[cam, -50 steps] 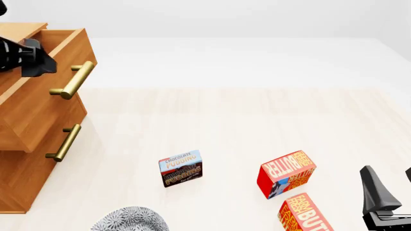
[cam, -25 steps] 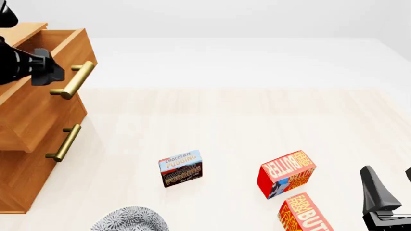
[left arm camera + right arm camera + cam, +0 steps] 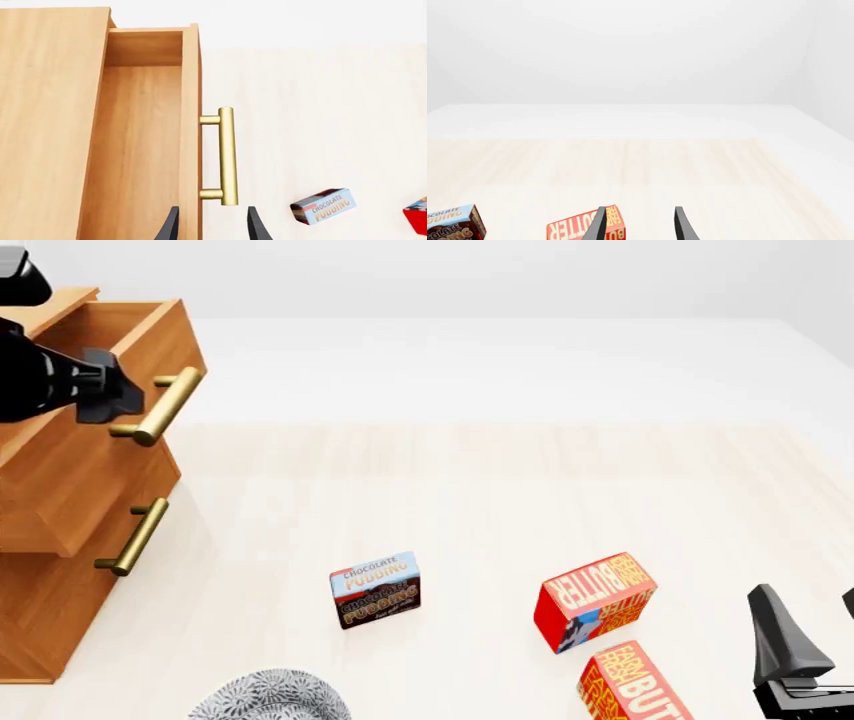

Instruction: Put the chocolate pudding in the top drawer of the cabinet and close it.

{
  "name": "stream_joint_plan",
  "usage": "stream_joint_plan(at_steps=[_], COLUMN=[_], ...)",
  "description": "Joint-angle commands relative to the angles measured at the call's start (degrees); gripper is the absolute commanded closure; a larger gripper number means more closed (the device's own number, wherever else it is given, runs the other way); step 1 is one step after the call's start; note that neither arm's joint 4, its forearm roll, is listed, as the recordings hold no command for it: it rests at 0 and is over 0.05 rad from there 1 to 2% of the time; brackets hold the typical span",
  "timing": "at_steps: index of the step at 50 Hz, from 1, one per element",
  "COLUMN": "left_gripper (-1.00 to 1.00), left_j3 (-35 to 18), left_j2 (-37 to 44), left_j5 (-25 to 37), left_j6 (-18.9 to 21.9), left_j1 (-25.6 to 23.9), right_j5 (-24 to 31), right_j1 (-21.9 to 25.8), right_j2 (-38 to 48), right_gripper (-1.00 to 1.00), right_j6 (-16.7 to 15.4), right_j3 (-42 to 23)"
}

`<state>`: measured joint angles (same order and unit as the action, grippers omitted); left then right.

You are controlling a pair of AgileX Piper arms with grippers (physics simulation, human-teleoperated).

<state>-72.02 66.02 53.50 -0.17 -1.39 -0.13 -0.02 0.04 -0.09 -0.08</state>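
The table [image 3: 534, 480] is a pale, faintly grained wooden surface meeting a plain white backdrop. At its left stands the cabinet [image 3: 40, 590], a honey-brown wooden block with smooth flat panels and two stacked drawers. The top drawer [image 3: 100, 420] is pulled out; the left wrist view shows its open rectangular cavity with bare wooden walls, and a cylindrical brass bar handle [image 3: 227, 155] fixed to its front by two short posts. The lower drawer [image 3: 67, 540] sits further in and carries a like brass bar. The left gripper [image 3: 212, 224], matte black, has a finger down inside the top drawer, behind its front panel, pulling it further open, its two tapered fingers a moderate gap apart and gripping nothing. The right gripper [image 3: 639, 224], at the table's near right, likewise shows dark pointed fingers parted with nothing between them. Two red butter boxes [image 3: 597, 613], glossy printed cartons with yellow lettering, lie close together near that gripper. A grey-and-white speckled round object [image 3: 267, 698] is cut off by the near edge. The chocolate pudding [image 3: 375, 590], a small thin carton with a light blue top and dark brown bottom, rests on the table well apart from the cabinet, left of the butter boxes.
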Motion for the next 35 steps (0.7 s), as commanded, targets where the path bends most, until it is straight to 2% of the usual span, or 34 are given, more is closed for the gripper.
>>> stream_joint_plan(at_steps=[1, 26, 35], left_gripper=[-1.00, -1.00, -1.00], left_j3=[2.1, 2.0, 2.3], left_j2=[1.5, 2.2, 2.4], left_j5=[-1.9, -2.5, -3.0], left_j6=[-0.4, -1.5, -3.0], left_j1=[0.0, -3.6, -6.1], right_j5=[-0.1, -0.1, -0.1], right_j1=[0.0, 0.0, 0.0], right_j2=[0.1, 0.1, 0.1], right_gripper=[-1.00, -1.00, -1.00], right_j6=[0.0, 0.0, 0.0], right_j3=[0.0, 0.0, 0.0])
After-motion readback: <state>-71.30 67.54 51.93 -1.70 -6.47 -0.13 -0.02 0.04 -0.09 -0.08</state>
